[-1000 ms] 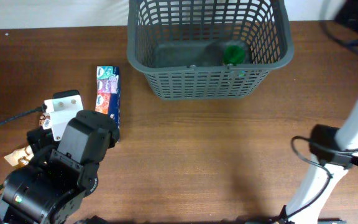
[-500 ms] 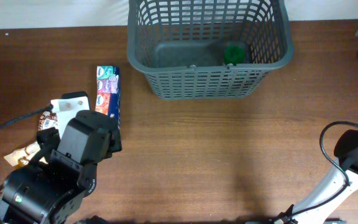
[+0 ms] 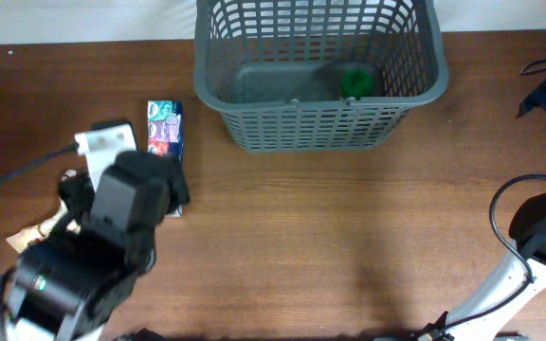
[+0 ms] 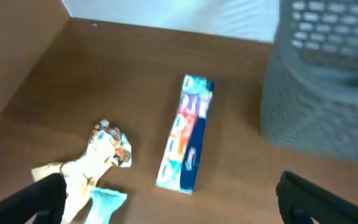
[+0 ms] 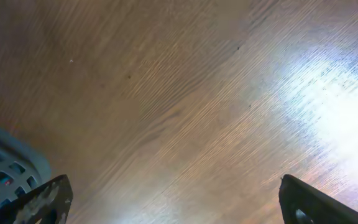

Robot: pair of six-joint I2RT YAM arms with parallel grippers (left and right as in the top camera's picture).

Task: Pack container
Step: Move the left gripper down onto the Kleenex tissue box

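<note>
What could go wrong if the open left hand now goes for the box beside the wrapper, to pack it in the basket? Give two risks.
1. The wrapper lies close beside the box, so the open left hand might snag it when closing.
2. The basket has tall walls, so a box carried low could strike the rim and slip.

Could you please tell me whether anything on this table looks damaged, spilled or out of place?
Only the crumpled wrapper beside the colourful box: it lies twisted and creased, unlike the tidy box. The basket stands upright, and nothing looks spilled.
</note>
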